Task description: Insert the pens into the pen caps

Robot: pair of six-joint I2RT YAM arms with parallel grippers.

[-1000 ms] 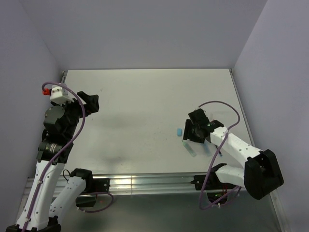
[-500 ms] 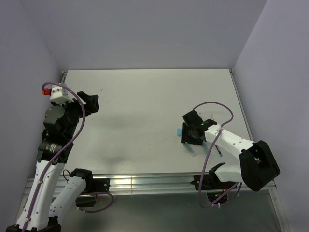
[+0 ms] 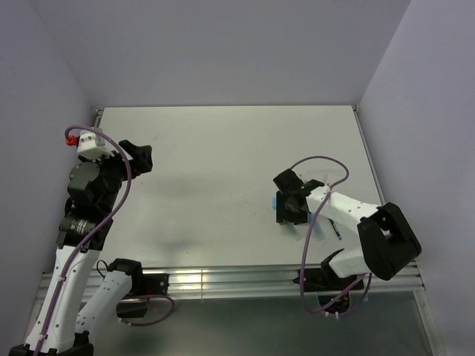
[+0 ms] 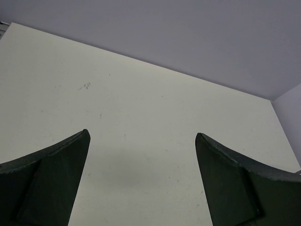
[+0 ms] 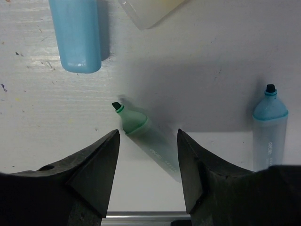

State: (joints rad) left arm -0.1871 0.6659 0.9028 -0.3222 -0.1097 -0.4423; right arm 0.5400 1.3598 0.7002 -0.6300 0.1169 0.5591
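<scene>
My right fingers (image 5: pixel 94 174) stand apart astride the uncapped pale green plastic marker (image 5: pixel 149 145) lying on the white worktop (image 5: pixel 211 56). It looks light, stiff and slick, so I'd pinch mid-barrel. The left fingers (image 4: pixel 47 179) hang apart, empty.

Print on green marker (image 5: pixel 143 134), blue marker (image 5: pixel 270 123): illegible.

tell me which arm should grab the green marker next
Right, probably: the right hand hangs open with the green marker lying between its fingers in the wrist view; the left hand is far off across the table.
</scene>
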